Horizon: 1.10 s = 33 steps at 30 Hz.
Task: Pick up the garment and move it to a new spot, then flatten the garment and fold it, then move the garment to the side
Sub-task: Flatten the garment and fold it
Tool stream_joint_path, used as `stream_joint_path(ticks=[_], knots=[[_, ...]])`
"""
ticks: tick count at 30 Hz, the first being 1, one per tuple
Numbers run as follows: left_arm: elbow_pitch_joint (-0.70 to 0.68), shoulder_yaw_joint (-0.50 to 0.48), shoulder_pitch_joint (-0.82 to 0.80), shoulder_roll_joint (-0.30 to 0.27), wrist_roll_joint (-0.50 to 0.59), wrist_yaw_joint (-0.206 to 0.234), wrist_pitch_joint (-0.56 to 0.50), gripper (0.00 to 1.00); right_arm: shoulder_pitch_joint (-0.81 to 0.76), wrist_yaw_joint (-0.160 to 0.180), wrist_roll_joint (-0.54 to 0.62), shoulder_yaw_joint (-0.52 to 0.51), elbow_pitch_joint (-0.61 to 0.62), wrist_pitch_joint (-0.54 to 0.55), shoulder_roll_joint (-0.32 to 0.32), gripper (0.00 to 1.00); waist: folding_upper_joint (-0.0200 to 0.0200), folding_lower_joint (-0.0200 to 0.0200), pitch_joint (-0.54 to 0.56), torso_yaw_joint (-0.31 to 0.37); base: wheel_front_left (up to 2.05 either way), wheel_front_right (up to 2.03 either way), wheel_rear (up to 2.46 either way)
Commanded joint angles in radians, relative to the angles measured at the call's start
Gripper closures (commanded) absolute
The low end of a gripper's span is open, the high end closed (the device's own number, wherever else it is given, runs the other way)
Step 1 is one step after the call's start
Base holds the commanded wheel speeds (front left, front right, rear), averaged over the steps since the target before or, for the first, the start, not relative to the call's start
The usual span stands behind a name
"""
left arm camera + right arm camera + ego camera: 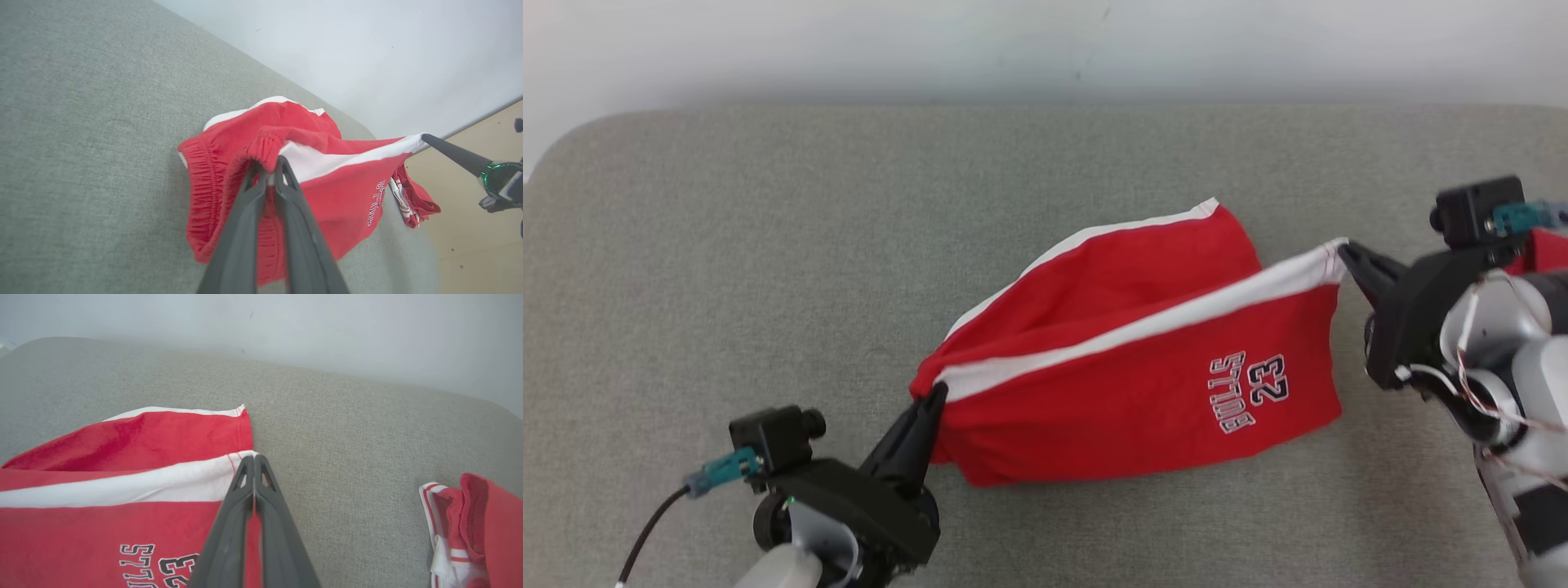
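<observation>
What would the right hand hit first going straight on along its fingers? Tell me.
The shorts: the right hand is shut on their hem. Beyond, likely the far leg or the grey pad; depth unclear.

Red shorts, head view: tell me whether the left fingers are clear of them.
No: the left fingers are closed on the lower-left end of the red shorts, pinching the cloth.

Head view looks steeply down on the grey surface [768,245]; both wrist views sit close, sharing the garment [1127,400].
</observation>
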<state>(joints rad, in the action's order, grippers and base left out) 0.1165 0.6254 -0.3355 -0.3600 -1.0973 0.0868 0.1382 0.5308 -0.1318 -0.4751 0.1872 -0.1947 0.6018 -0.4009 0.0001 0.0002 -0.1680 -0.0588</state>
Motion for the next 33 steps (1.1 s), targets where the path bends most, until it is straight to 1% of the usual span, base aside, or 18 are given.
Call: stream_joint_path(ticks=[1,5,6,9,12,15,16,19,20,21,22,24,28,33], knots=[[0.02,-0.004,-0.027,0.01,0.011,0.0,0.006,1.0,0.042,0.003,0.012,0.016,-0.039,-0.026,0.008,1.0,-0.0001,-0.0002,-0.035,-0.027,0.0,0.0,0.0],[0.074,-0.018,-0.094,0.048,0.022,0.019,0.022,1.0,0.159,0.003,0.046,0.029,-0.171,-0.109,0.031,1.0,-0.0001,-0.0002,-0.073,-0.041,0.0,0.0,0.0],[0.097,-0.027,-0.123,0.064,0.026,0.03,0.034,1.0,0.211,0.003,0.07,0.02,-0.245,-0.144,0.051,1.0,-0.0001,-0.0002,-0.094,-0.048,0.0,0.0,0.0],[0.134,-0.038,-0.163,0.09,0.031,0.049,0.048,1.0,0.282,0.003,0.102,0.009,-0.344,-0.186,0.083,1.0,-0.0001,-0.0002,-0.122,-0.058,0.0,0.0,0.0],[0.169,-0.047,-0.199,0.111,0.035,0.066,0.058,1.0,0.339,0.003,0.127,0.002,-0.427,-0.225,0.11,1.0,-0.0001,-0.0002,-0.146,-0.068,0.0,0.0,0.0],[0.2,-0.046,-0.23,0.129,0.041,0.072,0.061,1.0,0.387,0.003,0.148,-0.006,-0.5,-0.263,0.131,1.0,-0.0001,-0.0002,-0.164,-0.078,0.0,0.0,0.0],[0.2,-0.046,-0.23,0.129,0.041,0.072,0.061,1.0,0.387,0.003,0.148,-0.006,-0.5,-0.263,0.131,1.0,-0.0001,-0.0002,-0.164,-0.078,0.0,0.0,0.0],[0.228,-0.044,-0.26,0.142,0.046,0.073,0.061,1.0,0.428,0.003,0.156,-0.015,-0.565,-0.291,0.151,1.0,-0.0001,-0.0002,-0.181,-0.085,0.0,0.0,0.0],[0.236,-0.044,-0.268,0.147,0.047,0.07,0.062,0.87,0.442,0.003,0.161,-0.017,-0.584,-0.302,0.153,1.0,-0.0001,-0.0002,-0.186,-0.087,0.0,0.0,0.0],[0.245,-0.046,-0.275,0.152,0.047,0.068,0.065,0.21,0.452,0.003,0.159,-0.017,-0.603,-0.312,0.159,0.55,-0.0001,-0.0002,-0.189,-0.089,0.0,0.0,0.0],[0.253,-0.047,-0.28,0.156,0.047,0.066,0.067,0.0,0.46,0.003,0.155,-0.014,-0.62,-0.322,0.166,0.0,-0.0001,-0.0002,-0.191,-0.09,0.0,0.0,0.0],[0.268,-0.047,-0.288,0.164,0.043,0.063,0.068,0.0,0.476,0.003,0.146,0.004,-0.644,-0.337,0.175,0.0,-0.0001,-0.0002,-0.193,-0.091,0.0,0.0,0.0],[0.291,-0.055,-0.286,0.169,0.053,0.054,0.089,0.0,0.493,0.003,0.124,0.032,-0.681,-0.364,0.168,0.0,-0.0001,-0.0002,-0.179,-0.093,0.0,0.0,0.0],[0.289,-0.096,-0.24,0.146,0.096,0.041,0.12,0.0,0.475,0.003,0.064,0.058,-0.695,-0.387,0.142,0.0,-0.0001,-0.0002,-0.135,-0.089,0.0,0.0,0.0]])
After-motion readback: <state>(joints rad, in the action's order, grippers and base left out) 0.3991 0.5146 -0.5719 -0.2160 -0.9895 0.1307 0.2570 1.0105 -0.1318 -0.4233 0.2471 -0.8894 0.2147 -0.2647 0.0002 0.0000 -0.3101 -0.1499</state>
